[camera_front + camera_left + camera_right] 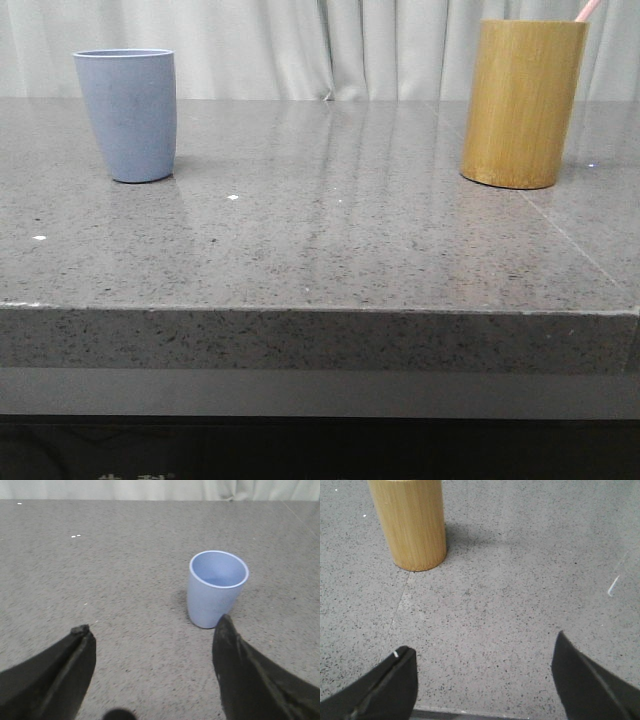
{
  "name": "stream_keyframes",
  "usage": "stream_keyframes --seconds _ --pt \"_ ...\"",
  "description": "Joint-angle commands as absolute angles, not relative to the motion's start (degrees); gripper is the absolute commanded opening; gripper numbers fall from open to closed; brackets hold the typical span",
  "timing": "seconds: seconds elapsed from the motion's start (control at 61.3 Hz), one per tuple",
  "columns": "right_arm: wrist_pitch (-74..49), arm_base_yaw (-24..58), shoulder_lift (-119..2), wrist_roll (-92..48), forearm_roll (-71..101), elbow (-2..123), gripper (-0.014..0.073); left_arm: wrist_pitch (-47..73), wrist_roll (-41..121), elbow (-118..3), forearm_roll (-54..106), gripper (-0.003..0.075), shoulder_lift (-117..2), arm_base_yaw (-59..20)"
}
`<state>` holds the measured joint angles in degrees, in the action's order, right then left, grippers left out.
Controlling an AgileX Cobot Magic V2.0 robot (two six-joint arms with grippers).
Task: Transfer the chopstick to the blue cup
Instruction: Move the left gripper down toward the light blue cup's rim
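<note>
The blue cup (127, 115) stands upright and empty at the table's far left; the left wrist view looks down into the blue cup (216, 587). A pink chopstick (588, 10) pokes its tip out of the tall bamboo holder (522, 102) at the far right. The rest of the stick is hidden inside. My left gripper (152, 630) is open with nothing between its fingers, the cup just beyond one fingertip. My right gripper (482, 650) is open above bare table, short of the bamboo holder (412, 522).
The grey speckled stone table (330, 240) has its front edge (320, 308) close to the camera. A pale curtain (330, 45) hangs behind. A seam (400, 605) runs through the tabletop by the holder.
</note>
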<state>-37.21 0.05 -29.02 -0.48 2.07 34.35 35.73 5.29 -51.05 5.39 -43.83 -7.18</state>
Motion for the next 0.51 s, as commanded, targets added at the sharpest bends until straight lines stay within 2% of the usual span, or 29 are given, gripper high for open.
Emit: stream_keyframes --seconds 0.0,0.212,0.489 --pt "-33.66 -0.37 -29.65 -1.14 1.86 36.16 0.0570 32.18 6.01 -56.12 6.09 0.0480 -47.71 -9.80" --pt "-33.66 -0.37 -29.65 -1.14 1.86 36.16 0.0570 37.45 6.67 -65.87 5.56 0.0480 -59.31 -13.19" --pt "-33.71 -0.37 -29.65 -1.14 1.86 36.16 0.0570 49.77 6.67 -81.19 5.56 0.0480 -76.22 -13.22"
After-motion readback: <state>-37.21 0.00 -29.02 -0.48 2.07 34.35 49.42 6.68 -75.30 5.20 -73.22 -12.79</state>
